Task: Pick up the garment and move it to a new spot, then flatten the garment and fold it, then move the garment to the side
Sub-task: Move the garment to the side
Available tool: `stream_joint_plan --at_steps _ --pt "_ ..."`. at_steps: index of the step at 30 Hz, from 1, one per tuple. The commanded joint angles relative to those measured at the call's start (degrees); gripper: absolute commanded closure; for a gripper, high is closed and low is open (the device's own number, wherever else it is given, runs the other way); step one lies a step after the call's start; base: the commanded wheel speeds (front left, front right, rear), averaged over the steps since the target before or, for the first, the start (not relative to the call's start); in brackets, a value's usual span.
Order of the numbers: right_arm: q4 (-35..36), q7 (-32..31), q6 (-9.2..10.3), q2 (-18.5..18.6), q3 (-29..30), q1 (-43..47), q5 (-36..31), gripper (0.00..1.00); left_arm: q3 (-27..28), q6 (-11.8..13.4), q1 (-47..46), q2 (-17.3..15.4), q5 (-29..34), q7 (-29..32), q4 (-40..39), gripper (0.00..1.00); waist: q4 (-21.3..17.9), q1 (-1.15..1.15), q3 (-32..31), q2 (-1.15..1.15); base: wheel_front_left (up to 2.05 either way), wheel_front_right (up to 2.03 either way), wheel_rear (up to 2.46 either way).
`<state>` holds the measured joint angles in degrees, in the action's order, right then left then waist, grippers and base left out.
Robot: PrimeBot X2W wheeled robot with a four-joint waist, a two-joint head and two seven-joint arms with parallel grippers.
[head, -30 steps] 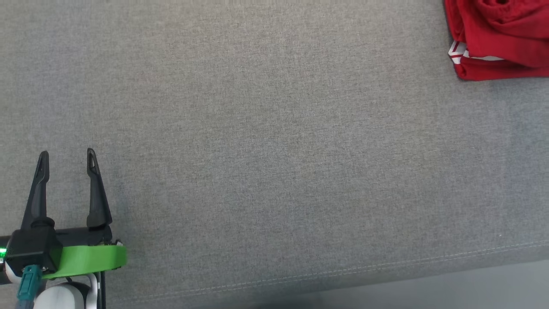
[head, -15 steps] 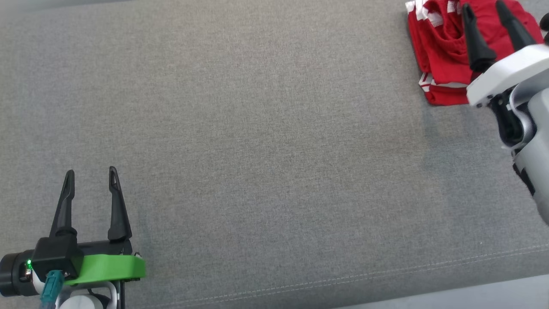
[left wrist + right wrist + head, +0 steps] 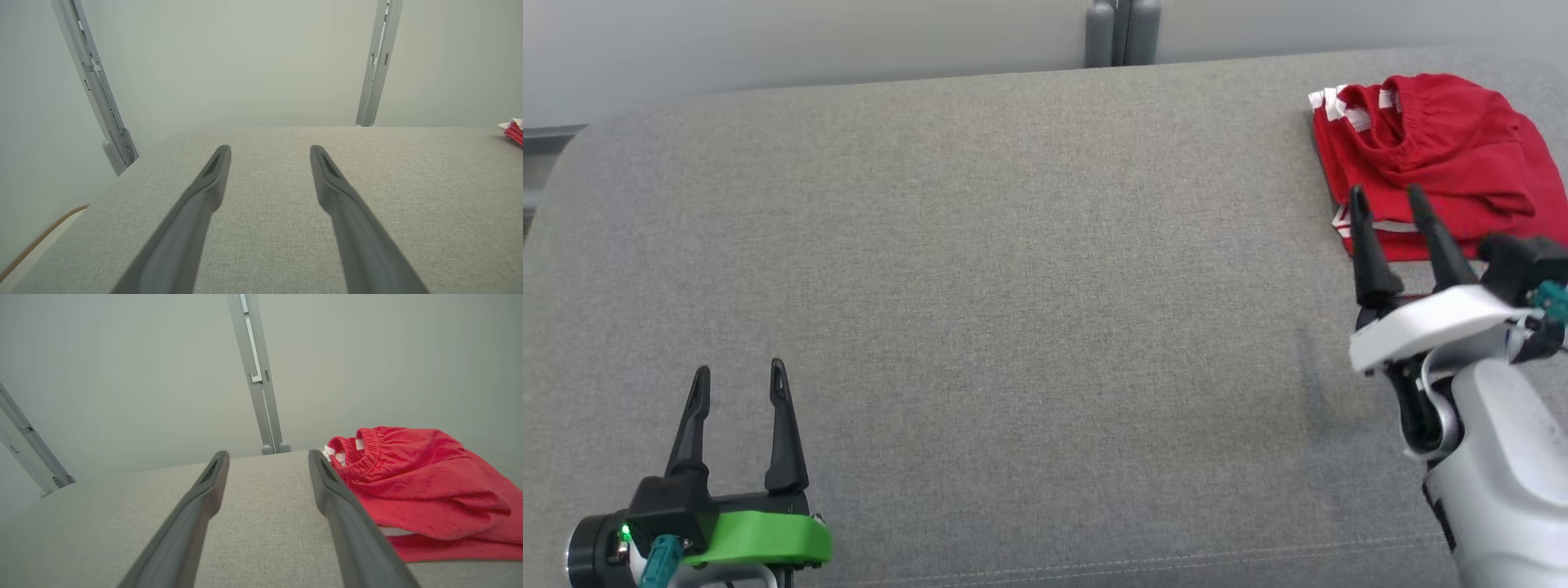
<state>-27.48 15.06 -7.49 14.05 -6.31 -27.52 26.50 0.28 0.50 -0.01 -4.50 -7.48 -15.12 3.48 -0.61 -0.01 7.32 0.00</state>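
Head view: a folded red garment [image 3: 1429, 155] lies at the far right of a grey padded surface [image 3: 1013, 245]. The right gripper [image 3: 1385, 192], fingers apart and empty, points at its near edge. The left gripper [image 3: 739, 369], likewise spread and empty, hovers lower left.
Left wrist view: grey padding between spread fingers.
Right wrist view: the garment just beside one finger.

The head camera looks steeply down onto the grey padded surface [image 3: 1013, 286], wide enough to take in its far edge, the wall and a grey post [image 3: 1121, 33] at the top. The left wrist camera sits low over that surface, facing along the left gripper [image 3: 270, 149] toward the wall, with the red shorts [image 3: 512, 130] at its right edge. The right wrist camera, equally low behind the right gripper [image 3: 267, 453], faces the wall and post from close beside the shorts, which all three views share.
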Motion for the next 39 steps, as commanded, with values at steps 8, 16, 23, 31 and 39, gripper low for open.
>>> stream_joint_plan --at_steps 8,16,23,31,39 --pt "8.87 0.23 0.00 -5.49 3.53 11.92 -7.59 0.00 0.81 -0.32 2.45 0.54 -0.16 0.12 0.52 0.00 1.03 0.01 -4.57 0.00 0.00 0.00 0.00" --pt "12.80 0.23 0.00 -8.56 6.15 19.37 -11.63 0.00 1.58 -0.07 4.19 0.77 -0.38 0.12 1.63 0.00 0.80 0.01 -7.20 0.00 0.00 0.00 0.00" --pt "13.95 0.23 0.00 -10.64 6.34 24.84 -12.61 0.00 1.53 -1.93 5.12 0.92 -1.58 0.12 2.85 0.00 1.09 0.01 -9.03 0.00 0.00 0.00 0.00" --pt "14.17 0.24 0.00 -11.07 4.12 26.79 -12.88 0.00 1.92 -2.40 5.86 0.88 -0.77 0.12 4.77 0.00 1.30 0.01 -10.23 0.00 0.00 0.00 0.00" --pt "13.56 0.24 0.00 -11.09 3.53 26.74 -11.87 0.00 2.07 -1.98 5.92 0.94 -0.80 0.12 5.94 0.00 1.23 0.01 -10.28 0.00 0.00 0.00 0.00"
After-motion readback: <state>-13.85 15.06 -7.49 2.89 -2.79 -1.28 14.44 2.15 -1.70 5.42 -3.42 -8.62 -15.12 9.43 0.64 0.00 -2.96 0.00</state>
